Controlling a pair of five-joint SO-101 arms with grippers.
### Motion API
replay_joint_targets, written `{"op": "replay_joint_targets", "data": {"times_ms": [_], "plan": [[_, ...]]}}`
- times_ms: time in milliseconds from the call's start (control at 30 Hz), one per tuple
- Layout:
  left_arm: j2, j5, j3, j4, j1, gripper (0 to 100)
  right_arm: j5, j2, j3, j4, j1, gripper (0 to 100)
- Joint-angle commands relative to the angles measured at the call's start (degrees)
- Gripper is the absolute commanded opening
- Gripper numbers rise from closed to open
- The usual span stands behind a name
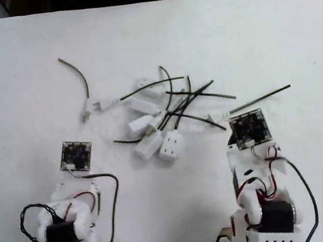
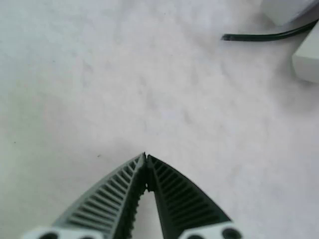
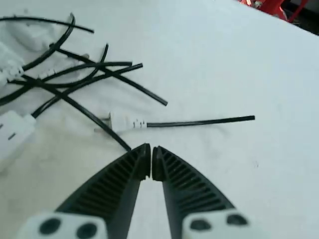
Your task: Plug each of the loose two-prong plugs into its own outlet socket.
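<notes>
White table (image 1: 258,35): plug (image 3: 122,122) at ten o'clock off right gripper (image 3: 151,149), lying crosswise; left gripper (image 2: 146,157) farther; both jaws pressed together.

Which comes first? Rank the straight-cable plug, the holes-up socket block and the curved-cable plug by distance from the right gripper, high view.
1. Straight-cable plug, just ahead of the right gripper.
2. Holes-up socket block, at the middle pile's front.
3. Curved-cable plug, far off toward the left arm.

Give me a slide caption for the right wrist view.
Shut right claw over the white table, near a loose two-prong plug and tangled black cords.
</notes>
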Motion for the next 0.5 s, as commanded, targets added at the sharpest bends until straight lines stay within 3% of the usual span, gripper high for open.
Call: {"op": "replay_joint_targets", "data": {"times_ms": [0,333,467], "plan": [[-0.57,-0.44,-0.26,-0.18,0.48,2,-3.16,7.16,-12.92,-1.19,0.66,2.0],[-0.57,-0.79,-3.78,-2.73,-1.98,2,-12.57,47.60,-36.57,4.62,-6.81,2.2],[-0.57,-13.80,-3.96,-6.15,-2.24,2,-24.44,60.26,-40.53,4.97,-6.90,10.3]]}}
